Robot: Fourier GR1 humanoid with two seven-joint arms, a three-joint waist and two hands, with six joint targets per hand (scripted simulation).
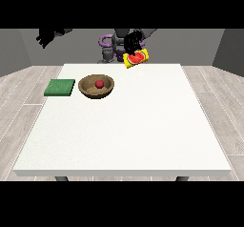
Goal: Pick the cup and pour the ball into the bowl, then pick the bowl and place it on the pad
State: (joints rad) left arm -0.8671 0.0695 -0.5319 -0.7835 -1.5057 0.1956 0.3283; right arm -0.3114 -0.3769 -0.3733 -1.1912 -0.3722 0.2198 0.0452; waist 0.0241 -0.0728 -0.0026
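Desk: large, white, rectangular; the robot stands behind its far edge.
Bowl: brown, upright on the desk's far part, toward the view's left.
Ball: red, lying inside the bowl.
Pad: green, square, flat on the desk just beside the bowl, at the desk's left edge as seen; the two are apart.
Cup: yellow with a red watermelon-slice print, tilted on its side, held in the air over the desk's far edge, well apart from the bowl.
Hand at the view's right: black, above the cup, with fingers curled down round its upper side.
Hand at the view's left: black, raised off the desk beyond its far left corner, holding nothing; whether its fingers are spread or curled cannot be told.
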